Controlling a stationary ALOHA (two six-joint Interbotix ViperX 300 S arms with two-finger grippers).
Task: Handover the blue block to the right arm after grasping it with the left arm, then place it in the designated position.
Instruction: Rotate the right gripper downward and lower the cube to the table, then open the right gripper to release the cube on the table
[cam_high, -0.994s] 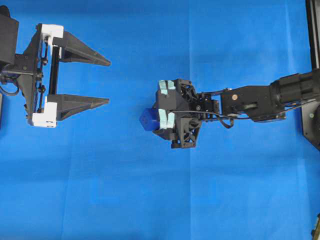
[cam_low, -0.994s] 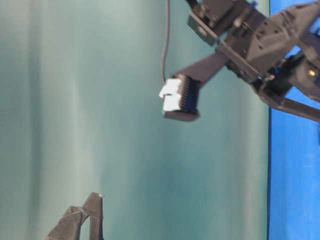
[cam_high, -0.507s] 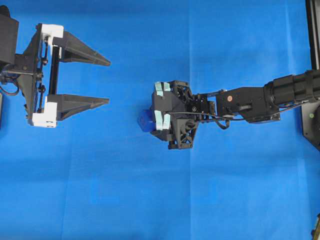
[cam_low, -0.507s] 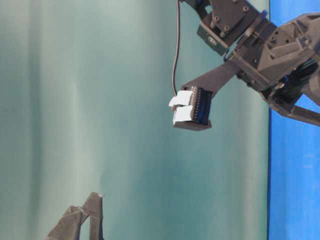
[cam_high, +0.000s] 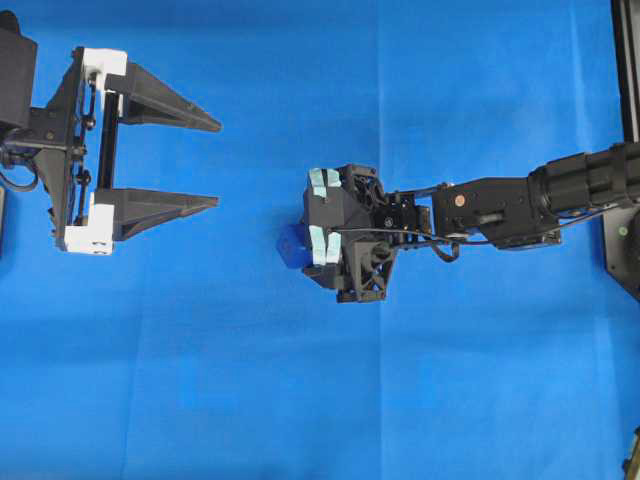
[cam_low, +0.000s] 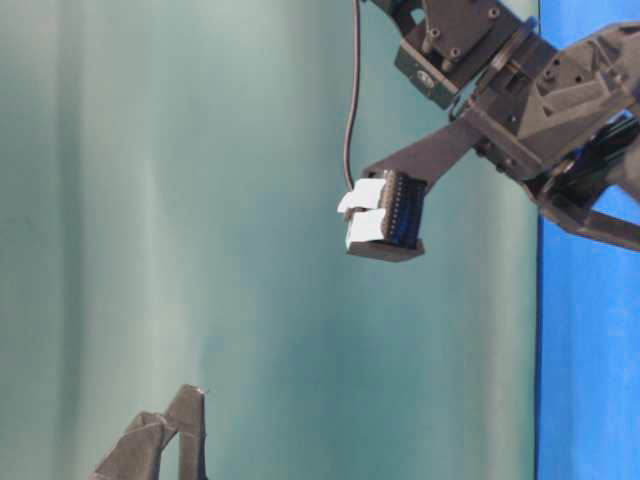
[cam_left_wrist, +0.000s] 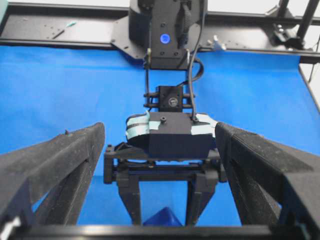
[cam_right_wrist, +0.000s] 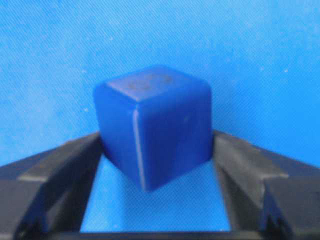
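Observation:
The blue block (cam_right_wrist: 152, 122), a dark-blue cube with a faint mark on its far face, sits between the black fingers (cam_right_wrist: 60, 165) of my right gripper (cam_right_wrist: 156, 142), which press against both its sides. In the overhead view the block (cam_high: 291, 245) pokes out left of the right gripper (cam_high: 302, 245) near the cloth's middle. I cannot tell whether the block rests on the cloth. My left gripper (cam_high: 218, 163), with white mounts, stands wide open and empty at the left. Its wrist view shows the block's top corner (cam_left_wrist: 161, 222) between the right arm's fingers.
A bright blue cloth (cam_high: 300, 400) covers the table. The right arm (cam_high: 520, 205) stretches in from the right edge. A black frame rail (cam_left_wrist: 60, 30) runs along the table's far side behind the right arm's base.
Over the last second the right gripper moved slightly left and down with the block, then stayed almost still. The left gripper has not moved.

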